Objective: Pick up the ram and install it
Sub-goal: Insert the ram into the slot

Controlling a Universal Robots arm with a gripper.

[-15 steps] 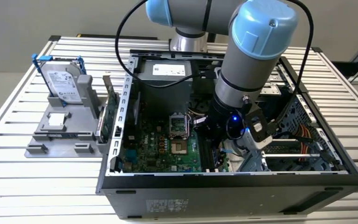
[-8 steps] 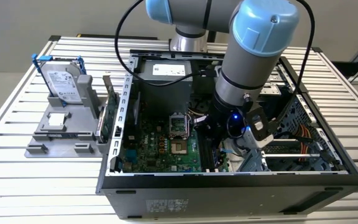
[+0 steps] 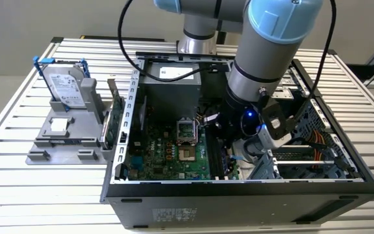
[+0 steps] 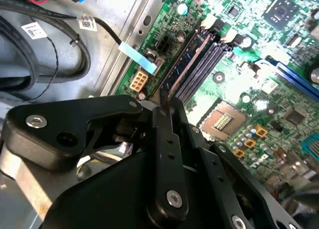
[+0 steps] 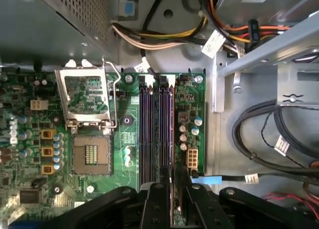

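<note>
Gripping ram (image 4: 185, 64) edgewise, gripper (image 4: 164, 107) closed on it over slot; blue-tabbed cable (image 4: 137, 58) just beside.

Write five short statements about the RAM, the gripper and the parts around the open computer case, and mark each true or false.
1. The gripper is down inside the open computer case, over the motherboard. True.
2. The RAM stick lies on the grey holder outside the case. False: it stands on edge at the memory slots, between the gripper's fingers.
3. The CPU socket carries a heatsink. False: the socket is bare, with its retention frame swung open.
4. A hard drive with blue rails stands in the grey holder at the exterior view's left. True.
5. The memory slots sit between the CPU socket and a white connector. True.
</note>
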